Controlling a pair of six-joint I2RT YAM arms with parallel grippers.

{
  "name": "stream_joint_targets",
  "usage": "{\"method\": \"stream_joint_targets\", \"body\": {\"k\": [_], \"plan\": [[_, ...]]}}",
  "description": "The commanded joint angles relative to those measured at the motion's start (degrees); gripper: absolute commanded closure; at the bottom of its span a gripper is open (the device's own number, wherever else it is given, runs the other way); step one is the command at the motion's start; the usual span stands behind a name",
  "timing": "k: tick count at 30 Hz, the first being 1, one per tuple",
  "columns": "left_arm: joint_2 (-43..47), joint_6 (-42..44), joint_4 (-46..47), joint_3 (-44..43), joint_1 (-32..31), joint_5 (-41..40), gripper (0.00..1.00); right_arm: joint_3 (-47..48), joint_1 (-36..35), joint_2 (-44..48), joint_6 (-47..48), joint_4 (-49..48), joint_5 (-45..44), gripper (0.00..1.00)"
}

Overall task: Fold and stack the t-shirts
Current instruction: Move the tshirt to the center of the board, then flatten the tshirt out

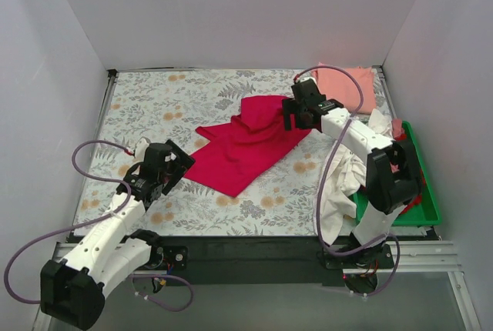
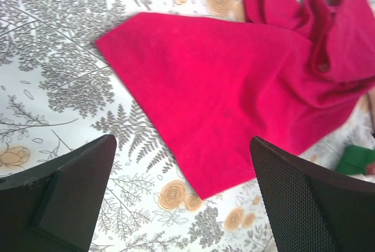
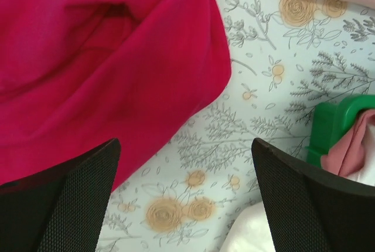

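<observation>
Crimson shirt (image 1: 248,146) sat mid-frame on the table (image 1: 154,100), bunched at its upper right and flat toward lower left. Both were spread and empty: left end effector (image 1: 177,163) near its left edge, right end effector (image 1: 299,118) over the bunch. Risk: the right pinching several layers and dragging in a twist. White shirt (image 1: 339,185) overhung the lower-right table edge by the tray (image 1: 427,208), so the right arm could snag it. Open room was at left.
</observation>
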State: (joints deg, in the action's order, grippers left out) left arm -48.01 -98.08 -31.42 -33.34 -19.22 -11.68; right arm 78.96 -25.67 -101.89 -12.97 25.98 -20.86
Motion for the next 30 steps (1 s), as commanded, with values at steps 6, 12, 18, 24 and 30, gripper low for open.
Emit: {"method": "stream_joint_targets", "body": {"k": [6,12,18,24,30], "plan": [[-11.39,-1.06,4.33,-0.23,0.50,-2.82,0.02,-12.86,-1.40,15.13,4.77,-13.57,16.07,0.02],[-22.12,-2.46,6.19,-3.04,2.08,-5.89,0.02,-13.65,-3.33,15.40,9.27,-15.95,25.17,0.02],[-28.63,-2.64,6.10,-5.50,2.96,-8.09,0.12,-12.78,-4.30,13.39,10.34,-16.22,24.03,0.02],[-36.34,-1.24,7.60,-8.31,3.40,-8.18,0.26,-7.61,-4.56,8.39,11.39,-16.40,23.50,0.02],[-43.39,0.61,7.51,-11.65,3.58,-7.74,0.96,4.94,-6.23,-2.41,12.80,-16.40,16.25,0.02]]}}
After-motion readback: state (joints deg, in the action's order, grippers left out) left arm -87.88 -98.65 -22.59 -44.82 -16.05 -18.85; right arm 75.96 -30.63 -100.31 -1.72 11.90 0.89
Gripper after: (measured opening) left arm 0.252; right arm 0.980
